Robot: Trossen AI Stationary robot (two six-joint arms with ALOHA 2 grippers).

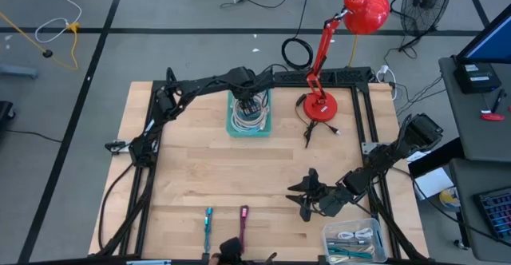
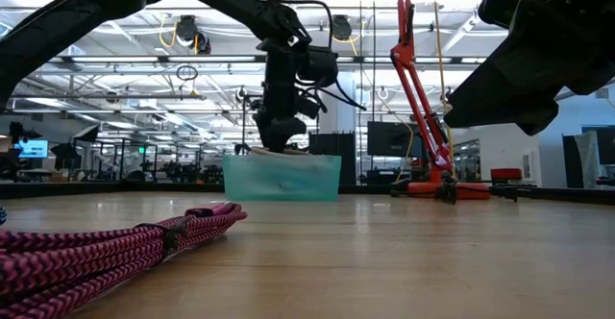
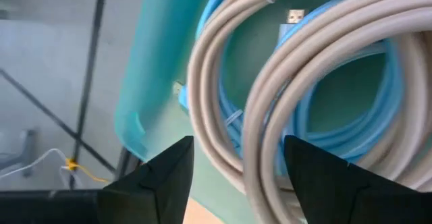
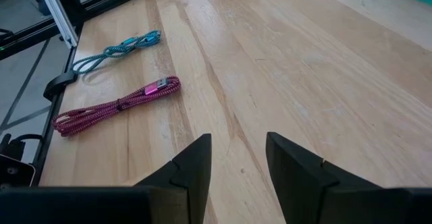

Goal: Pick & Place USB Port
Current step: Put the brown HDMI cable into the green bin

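A teal bin stands at the table's far middle, and coiled beige cable and light blue cable lie in it. One silver USB plug shows among the coils. My left gripper hangs open just over the bin, pointing steeply down, its fingers either side of the beige coil's strands. My right gripper waits open and empty above the table at the front right. A pink braided cable and a teal braided cable lie flat near the front edge.
A red desk lamp stands to the right of the teal bin. A clear box of cables sits at the front right corner. Black frame rails run along the table's sides. Bare wood lies between the bin and the front cables.
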